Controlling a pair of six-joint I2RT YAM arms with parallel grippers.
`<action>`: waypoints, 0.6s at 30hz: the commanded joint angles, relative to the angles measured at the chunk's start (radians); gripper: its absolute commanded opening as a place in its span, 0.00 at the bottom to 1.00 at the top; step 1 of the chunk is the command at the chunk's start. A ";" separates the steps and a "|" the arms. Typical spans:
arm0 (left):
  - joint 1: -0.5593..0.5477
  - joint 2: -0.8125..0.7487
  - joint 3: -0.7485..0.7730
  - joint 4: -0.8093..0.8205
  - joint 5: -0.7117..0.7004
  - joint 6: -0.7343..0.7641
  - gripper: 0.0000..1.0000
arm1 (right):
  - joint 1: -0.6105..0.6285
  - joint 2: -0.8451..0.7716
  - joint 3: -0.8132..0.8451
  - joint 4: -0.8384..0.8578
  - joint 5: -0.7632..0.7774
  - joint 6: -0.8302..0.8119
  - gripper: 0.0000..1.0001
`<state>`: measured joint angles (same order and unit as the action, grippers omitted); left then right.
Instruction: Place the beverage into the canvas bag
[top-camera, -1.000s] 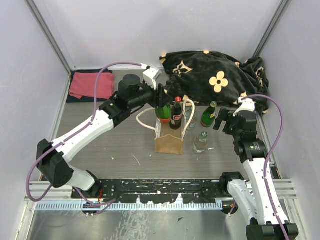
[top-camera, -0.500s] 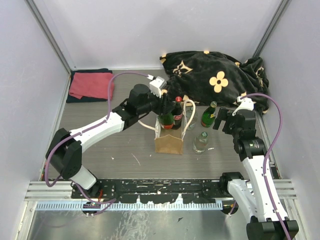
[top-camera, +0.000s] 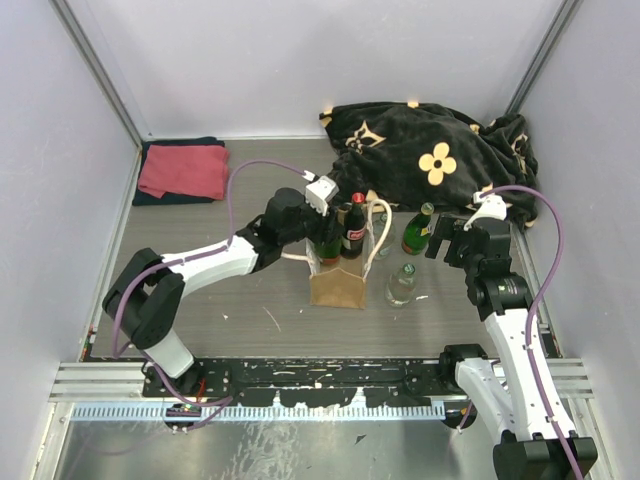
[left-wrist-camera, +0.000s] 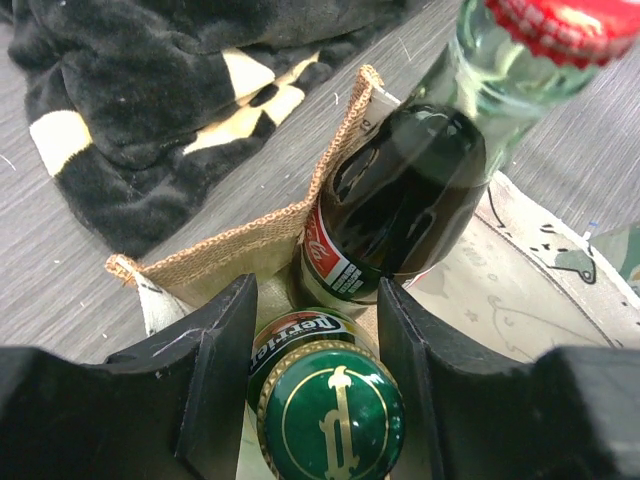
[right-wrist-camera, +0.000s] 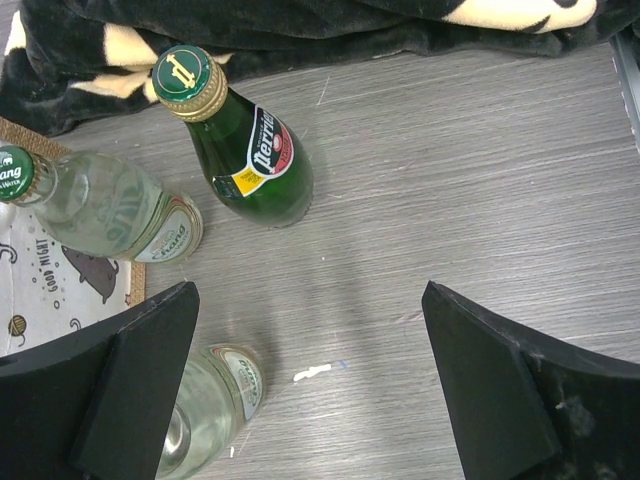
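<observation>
Your left claw (left-wrist-camera: 315, 310) pinches the green glass bottle (left-wrist-camera: 332, 418) inside the tan canvas bag (left-wrist-camera: 230, 245), a dark cola bottle (left-wrist-camera: 400, 200) just beyond it; your right claw (right-wrist-camera: 310, 330) is spread wide.

bottle (left-wrist-camera: 333, 415) (top-camera: 353, 228) (top-camera: 418, 230) (top-camera: 400, 283) (right-wrist-camera: 100, 205): 5 | bag (top-camera: 338, 285): 1 | red towel (top-camera: 183, 170): 1 | black blanket (top-camera: 430, 150): 1

canvas bag (top-camera: 338, 285) — tan, upright, cream handles, open top, mid-table. green bottle (left-wrist-camera: 330, 420) — capped, upright, inside the bag's mouth at its 9 o'clock side.
</observation>
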<state>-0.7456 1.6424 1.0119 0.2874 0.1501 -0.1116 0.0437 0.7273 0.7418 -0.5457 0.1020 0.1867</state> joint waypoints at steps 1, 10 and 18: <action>-0.018 0.000 -0.009 0.241 -0.038 0.073 0.00 | -0.005 -0.002 0.008 0.055 -0.010 0.007 1.00; -0.041 0.033 -0.062 0.342 -0.094 0.163 0.00 | -0.004 -0.004 -0.001 0.057 -0.008 0.010 1.00; -0.044 0.050 -0.100 0.354 -0.085 0.178 0.00 | -0.005 0.003 -0.002 0.064 -0.013 0.015 1.00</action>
<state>-0.7876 1.6848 0.9257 0.5037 0.0879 0.0330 0.0437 0.7292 0.7403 -0.5442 0.1017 0.1902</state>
